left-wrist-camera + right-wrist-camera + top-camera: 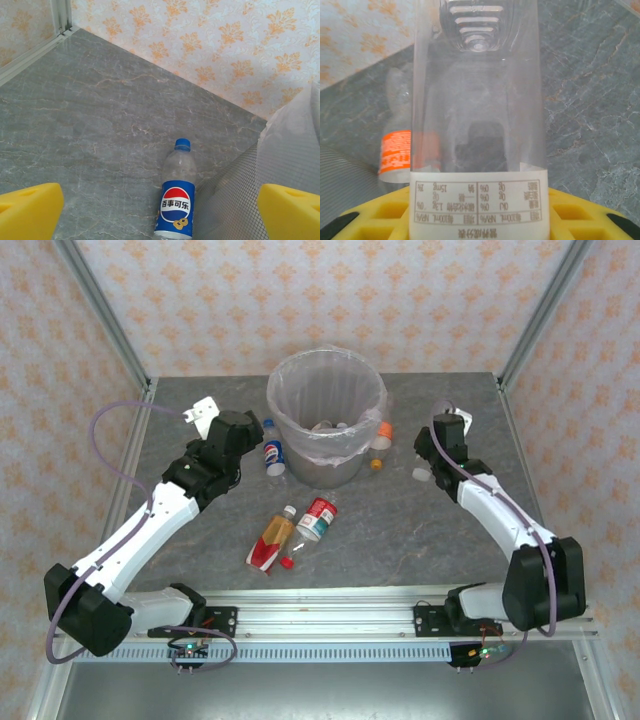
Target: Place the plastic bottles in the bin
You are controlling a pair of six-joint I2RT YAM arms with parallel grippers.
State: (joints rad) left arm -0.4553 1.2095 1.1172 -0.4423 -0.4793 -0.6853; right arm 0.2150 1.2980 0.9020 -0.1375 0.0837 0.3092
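Note:
The bin [327, 415], grey with a white bag liner, stands at the back centre and holds some bottles [330, 426]. My left gripper [243, 445] hangs open just left of it, yellow fingers [30, 210] wide on either side of a blue-labelled, blue-capped bottle [177, 200] lying against the bin's mesh wall [235, 200]. My right gripper [428, 465] is to the right of the bin, shut on a clear bottle with a white label [479, 125]. An orange-labelled bottle [397, 150] lies beyond it by the bin. A yellow-and-red bottle [272, 538] and a red-labelled bottle [317, 518] lie mid-table.
A red cap [287, 562] is on the red-labelled bottle, and an orange cap [376, 464] sits by the bin's right foot. Metal frame posts [105, 315] and patterned walls close the table in at the back and sides.

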